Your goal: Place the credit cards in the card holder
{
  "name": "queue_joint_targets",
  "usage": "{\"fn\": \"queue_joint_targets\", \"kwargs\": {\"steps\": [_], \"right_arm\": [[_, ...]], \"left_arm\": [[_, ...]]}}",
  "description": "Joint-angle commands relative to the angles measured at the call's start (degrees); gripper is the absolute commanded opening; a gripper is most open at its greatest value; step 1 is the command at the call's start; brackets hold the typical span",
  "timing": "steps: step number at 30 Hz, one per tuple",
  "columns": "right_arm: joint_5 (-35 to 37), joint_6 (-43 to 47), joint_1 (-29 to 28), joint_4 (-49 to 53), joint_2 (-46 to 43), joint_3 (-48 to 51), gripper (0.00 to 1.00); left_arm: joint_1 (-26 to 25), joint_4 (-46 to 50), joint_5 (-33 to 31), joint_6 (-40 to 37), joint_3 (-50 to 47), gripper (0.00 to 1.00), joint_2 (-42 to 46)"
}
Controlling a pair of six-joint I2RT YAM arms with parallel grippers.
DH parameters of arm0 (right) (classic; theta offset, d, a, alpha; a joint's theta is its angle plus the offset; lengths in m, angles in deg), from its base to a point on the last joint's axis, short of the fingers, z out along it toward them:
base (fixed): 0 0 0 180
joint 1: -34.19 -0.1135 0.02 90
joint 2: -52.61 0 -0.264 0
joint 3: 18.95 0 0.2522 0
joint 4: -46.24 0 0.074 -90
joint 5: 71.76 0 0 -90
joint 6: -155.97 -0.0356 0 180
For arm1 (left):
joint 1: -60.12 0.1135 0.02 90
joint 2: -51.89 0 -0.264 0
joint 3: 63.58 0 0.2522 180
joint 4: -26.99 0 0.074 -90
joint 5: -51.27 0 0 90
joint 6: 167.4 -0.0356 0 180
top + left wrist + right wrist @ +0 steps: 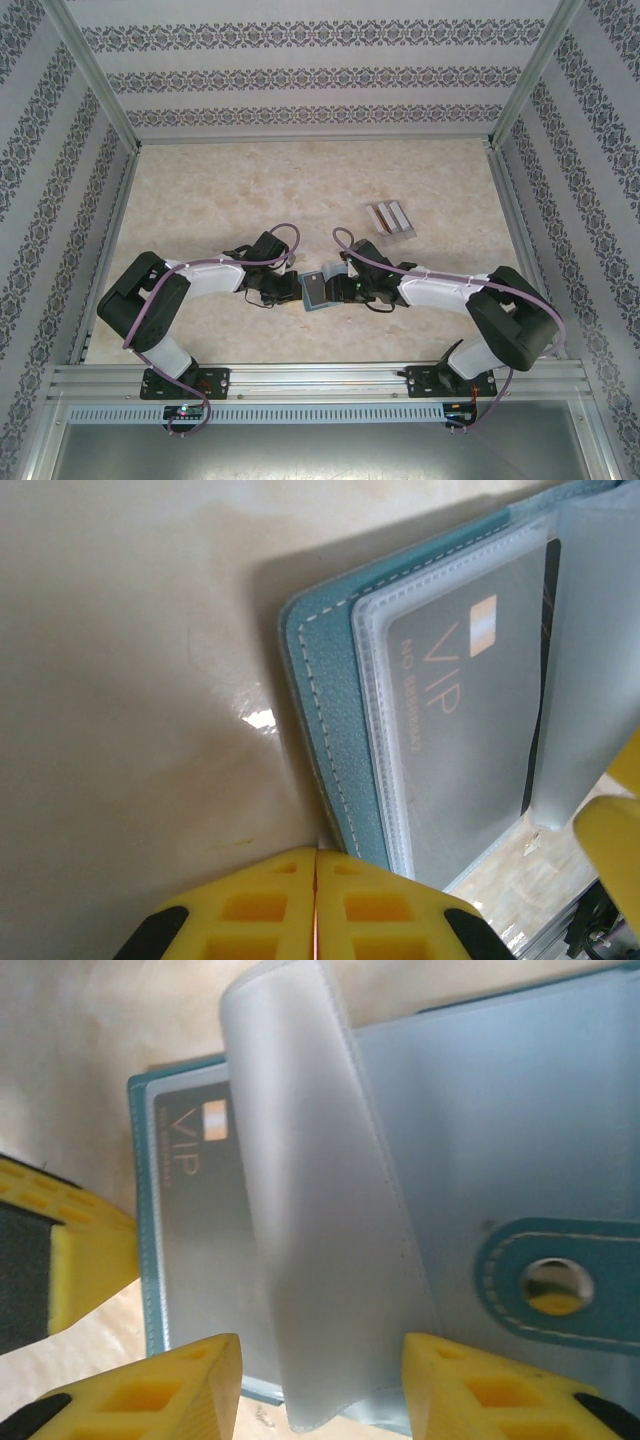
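The teal-blue card holder (316, 292) lies open on the table between both arms. A grey credit card (470, 710) marked VIP sits inside one of its clear sleeves (200, 1230). My left gripper (317, 855) is shut, its tips against the holder's stitched teal edge (330, 710), with nothing seen between them. My right gripper (320, 1360) is open; a loose clear sleeve leaf (320, 1210) stands up between its two fingers. The snap strap (555, 1285) lies on the holder's right half. In the top view the left gripper (290, 288) and right gripper (336, 290) flank the holder.
A pale grey flat piece with brownish stripes (390, 217) lies farther back and to the right on the marble tabletop (230, 190). Patterned walls and metal rails (310, 378) close in the work area.
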Motion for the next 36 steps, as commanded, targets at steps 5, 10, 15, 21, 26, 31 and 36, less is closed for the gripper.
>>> {"fn": "queue_joint_targets", "kwargs": {"steps": [5, 10, 15, 21, 26, 31, 36], "right_arm": [[-7.02, -0.17, -1.47, -4.19, -0.68, -1.82, 0.44], [-7.12, -1.64, -1.51, -7.56, -4.23, -0.14, 0.45], [2.09, -1.75, -0.98, -5.77, -14.19, 4.15, 0.51], [9.42, -2.48, 4.53, -0.17, -23.67, 10.4, 0.59], [4.21, 0.21, 7.97, 0.6, -20.98, 11.19, 0.64], [-1.39, 1.89, 9.05, -2.01, -14.33, 9.47, 0.64], [-3.13, 2.04, 9.04, -3.71, -11.32, 7.74, 0.61]], "left_arm": [[-1.6, -3.36, 0.99, 0.66, -0.98, 0.09, -1.03], [-1.62, -4.55, 1.33, 1.43, -0.96, 0.09, -1.54], [-1.59, -4.03, 1.58, 1.01, -0.82, 0.09, -1.76], [-1.64, -3.14, 1.66, 0.3, -0.07, 0.09, -1.77], [-1.59, -2.8, 1.39, -0.16, -0.23, 0.09, -1.3], [-1.61, -2.07, 1.24, -0.5, -0.05, 0.09, -1.41], [-1.6, -1.54, 1.22, -0.48, -0.15, 0.11, -1.32]]}}
